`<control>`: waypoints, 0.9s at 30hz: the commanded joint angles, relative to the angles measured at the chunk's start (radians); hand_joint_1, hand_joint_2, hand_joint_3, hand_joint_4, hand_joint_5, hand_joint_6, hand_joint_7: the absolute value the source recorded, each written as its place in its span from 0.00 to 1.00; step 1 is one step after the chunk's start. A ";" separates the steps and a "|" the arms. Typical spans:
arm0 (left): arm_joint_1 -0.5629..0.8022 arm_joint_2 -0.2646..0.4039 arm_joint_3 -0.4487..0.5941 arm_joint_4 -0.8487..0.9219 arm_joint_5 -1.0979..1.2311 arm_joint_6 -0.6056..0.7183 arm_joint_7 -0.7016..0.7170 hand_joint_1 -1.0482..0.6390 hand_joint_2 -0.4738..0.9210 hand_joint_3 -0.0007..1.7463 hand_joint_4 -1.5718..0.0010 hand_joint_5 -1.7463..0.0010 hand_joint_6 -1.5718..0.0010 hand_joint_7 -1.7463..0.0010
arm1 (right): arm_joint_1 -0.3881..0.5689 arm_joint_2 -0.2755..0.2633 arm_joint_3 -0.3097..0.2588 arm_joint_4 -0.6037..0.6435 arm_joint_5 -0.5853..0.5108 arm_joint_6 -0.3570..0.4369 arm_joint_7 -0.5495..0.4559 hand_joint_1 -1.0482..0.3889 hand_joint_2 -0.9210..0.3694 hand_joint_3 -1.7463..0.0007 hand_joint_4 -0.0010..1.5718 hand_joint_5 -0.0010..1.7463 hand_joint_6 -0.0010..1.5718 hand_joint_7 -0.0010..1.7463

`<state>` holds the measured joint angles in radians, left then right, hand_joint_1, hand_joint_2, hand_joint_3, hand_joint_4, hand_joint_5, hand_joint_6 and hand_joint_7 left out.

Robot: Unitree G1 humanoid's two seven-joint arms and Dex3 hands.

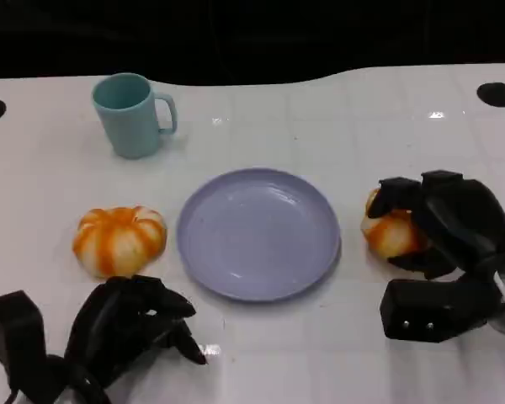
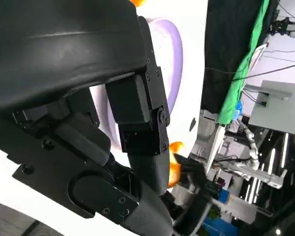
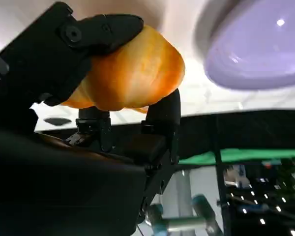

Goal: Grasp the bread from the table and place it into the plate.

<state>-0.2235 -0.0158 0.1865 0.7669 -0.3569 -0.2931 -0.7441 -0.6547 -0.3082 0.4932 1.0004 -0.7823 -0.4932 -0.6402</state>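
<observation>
One bread (image 1: 390,233), gripped by right hand (image 1: 438,223), sits beside plate (image 1: 259,233) rim.

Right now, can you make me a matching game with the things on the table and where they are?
Things:
1. cup
2. plate
3. loose bread
4. held bread

Places or states:
A. wrapped by the right hand and its fingers
B. at the far left of the table, handle pointing right
C. lying just left of the plate, untouched
D. in the middle, nothing on it

Pairs: 1-B, 2-D, 3-C, 4-A
</observation>
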 commanded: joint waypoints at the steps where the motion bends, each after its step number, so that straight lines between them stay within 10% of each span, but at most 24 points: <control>1: 0.013 0.013 -0.004 -0.024 0.004 0.014 0.012 0.00 0.85 0.00 0.00 0.67 0.00 0.88 | 0.036 -0.027 -0.034 -0.087 0.037 -0.019 0.007 0.67 0.40 0.35 0.61 1.00 0.53 0.86; 19: 0.002 0.015 0.003 -0.007 -0.003 0.016 0.006 0.00 0.84 0.00 0.00 0.66 0.00 0.89 | 0.026 0.060 -0.083 -0.262 0.103 -0.056 0.128 0.70 0.53 0.19 0.64 1.00 0.50 0.95; 23: 0.010 0.014 0.000 -0.013 0.002 0.007 0.010 0.00 0.85 0.00 0.00 0.66 0.00 0.89 | -0.002 0.095 -0.065 -0.236 0.088 -0.056 0.145 0.68 0.52 0.23 0.62 1.00 0.56 0.80; 27: 0.014 0.016 -0.003 -0.014 0.006 -0.001 0.008 0.00 0.85 0.00 0.00 0.66 0.00 0.88 | -0.036 0.140 -0.043 -0.175 0.087 -0.068 0.155 0.66 0.48 0.27 0.61 1.00 0.51 0.93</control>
<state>-0.2182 -0.0152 0.1829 0.7547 -0.3578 -0.2808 -0.7391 -0.6568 -0.1839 0.4419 0.7902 -0.6955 -0.5469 -0.4917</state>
